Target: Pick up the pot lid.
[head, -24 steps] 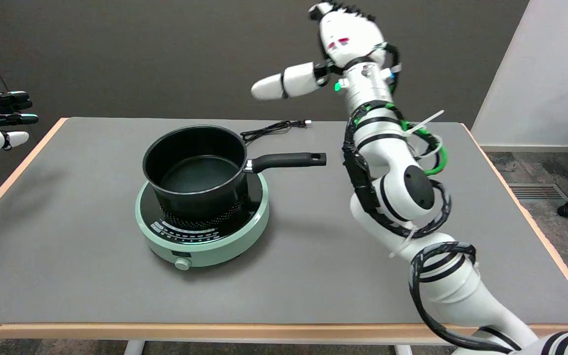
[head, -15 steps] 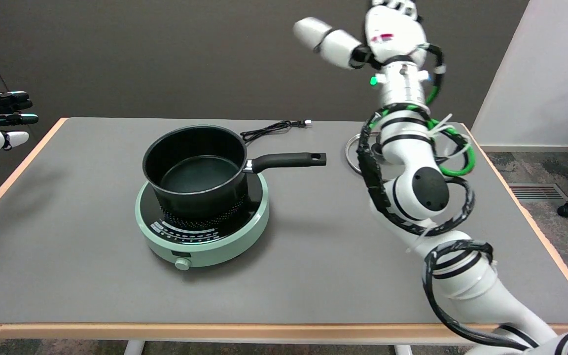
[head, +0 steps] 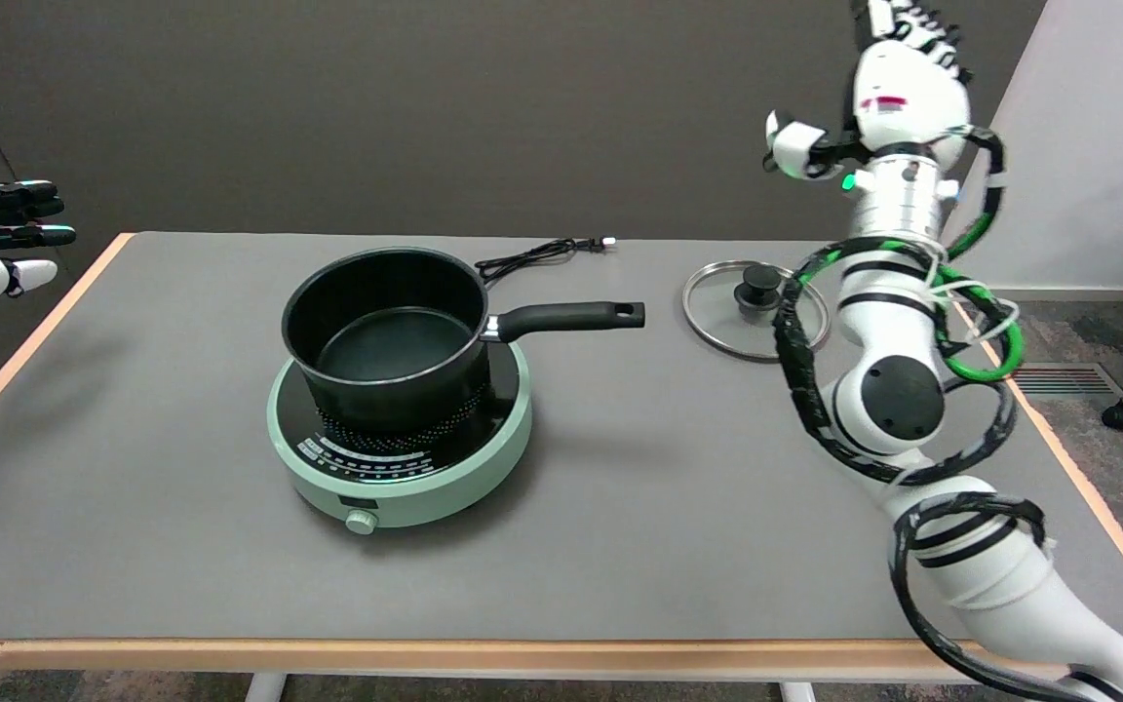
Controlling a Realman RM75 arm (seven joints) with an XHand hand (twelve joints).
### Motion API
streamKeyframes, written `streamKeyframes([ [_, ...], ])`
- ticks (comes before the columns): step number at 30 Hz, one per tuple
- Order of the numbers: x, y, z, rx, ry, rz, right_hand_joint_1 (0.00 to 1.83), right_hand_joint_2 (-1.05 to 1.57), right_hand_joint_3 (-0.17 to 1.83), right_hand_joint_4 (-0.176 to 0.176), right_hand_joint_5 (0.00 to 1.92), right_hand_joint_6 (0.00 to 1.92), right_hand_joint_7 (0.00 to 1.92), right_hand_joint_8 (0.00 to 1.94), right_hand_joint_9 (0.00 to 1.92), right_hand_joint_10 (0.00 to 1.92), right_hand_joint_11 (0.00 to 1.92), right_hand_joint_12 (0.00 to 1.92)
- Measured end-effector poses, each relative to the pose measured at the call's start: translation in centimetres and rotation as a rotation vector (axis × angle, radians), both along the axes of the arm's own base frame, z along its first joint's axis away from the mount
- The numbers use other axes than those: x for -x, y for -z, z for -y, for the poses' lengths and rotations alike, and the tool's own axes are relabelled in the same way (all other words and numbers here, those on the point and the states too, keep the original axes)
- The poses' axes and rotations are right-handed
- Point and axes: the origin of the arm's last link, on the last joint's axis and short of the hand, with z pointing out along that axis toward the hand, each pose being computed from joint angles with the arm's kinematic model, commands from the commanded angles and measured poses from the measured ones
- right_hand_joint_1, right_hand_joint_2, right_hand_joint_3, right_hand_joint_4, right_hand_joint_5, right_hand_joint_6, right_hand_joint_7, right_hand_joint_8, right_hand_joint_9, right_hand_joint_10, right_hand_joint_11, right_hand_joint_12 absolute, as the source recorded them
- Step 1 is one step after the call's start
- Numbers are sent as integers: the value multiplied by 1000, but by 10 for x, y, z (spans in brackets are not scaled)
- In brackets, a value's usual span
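Lying flat on table (head: pixel 230 546), pot lid (head: pixel 755 310), well below raised, empty, spread right hand (head: pixel 888 83).

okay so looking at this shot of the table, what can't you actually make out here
Head view only:
- Lid: its right rim is hidden behind the right arm.
- Right hand: fingertips cut off by the top edge; it holds nothing.
- Burner: panel markings too small to read.
- Cable: its near end is hidden behind the pot.
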Motion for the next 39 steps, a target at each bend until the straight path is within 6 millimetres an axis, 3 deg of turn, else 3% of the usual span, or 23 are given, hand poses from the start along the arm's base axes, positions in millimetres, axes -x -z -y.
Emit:
streamKeyframes([
  [1, 1, -4, -2, 11, -2, -2, 996, 272, 962, 176, 198, 198, 198, 198, 198, 198, 198, 198],
  [2, 1, -8, -4, 22, -3, -5, 964, 261, 1019, 176, 318, 318, 318, 318, 318, 318, 318, 318],
  [3, 2, -12, -6, 30, -4, -7, 910, 344, 835, 176, 493, 493, 493, 493, 493, 493, 493, 493],
  [6, 3, -22, -11, 56, -7, -17, 861, 450, 732, 176, 696, 696, 696, 696, 696, 696, 696, 696],
  [13, 3, -44, -23, 112, -12, -59, 864, 526, 714, 176, 932, 932, 932, 932, 932, 932, 932, 932],
  [16, 2, -51, -26, 121, -10, -77, 869, 384, 844, 176, 1003, 1003, 1003, 1003, 1003, 1003, 1003, 1003],
  [17, 2, -54, -27, 124, -8, -85, 868, 319, 949, 49, 1035, 1035, 1035, 1035, 1035, 1035, 1035, 1035],
  [18, 1, -56, -28, 125, -6, -91, 871, 280, 996, 23, 1044, 1044, 1044, 1044, 1044, 1044, 1044, 1044],
  [19, 1, -58, -29, 125, -4, -97, 874, 256, 1018, 23, 1046, 1046, 1046, 1046, 1046, 1046, 1046, 1046],
  [21, 1, -63, -30, 125, 3, -110, 889, 178, 1066, 156, 965, 965, 965, 965, 965, 965, 965, 965],
  [22, 2, -65, -31, 126, 6, -115, 884, 126, 1096, 176, 879, 879, 879, 879, 879, 879, 879, 879],
  [25, 2, -72, -32, 124, 17, -131, 917, 24, 1097, 176, 657, 657, 657, 657, 657, 657, 657, 657],
  [29, 3, -80, -34, 118, 33, -146, 933, -32, 1064, 176, 517, 517, 517, 517, 517, 517, 517, 517],
  [39, 12, -95, -34, 90, 83, -164, 944, -69, 1017, 176, 412, 412, 412, 412, 412, 412, 412, 412],
])
